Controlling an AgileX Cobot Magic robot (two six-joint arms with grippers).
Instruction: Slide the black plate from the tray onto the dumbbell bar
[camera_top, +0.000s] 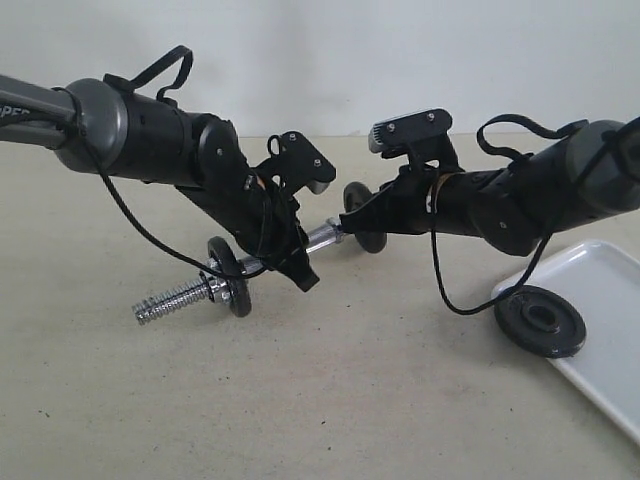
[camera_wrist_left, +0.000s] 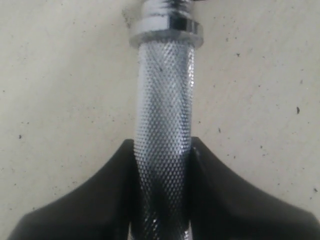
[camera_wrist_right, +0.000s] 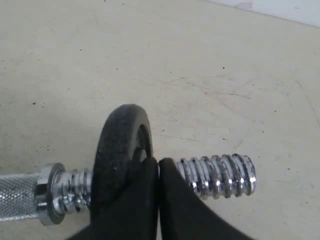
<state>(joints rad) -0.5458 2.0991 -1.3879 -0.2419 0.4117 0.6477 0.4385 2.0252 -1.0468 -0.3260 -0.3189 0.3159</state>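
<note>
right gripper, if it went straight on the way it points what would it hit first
The dumbbell bar: the shut right gripper points at its threaded end, right beside the small black disc. The tips look nearly on the thread, but depth is unclear.

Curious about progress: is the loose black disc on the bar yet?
Off. The black disc lies flat at the tray's edge, apart from the bar.
</note>
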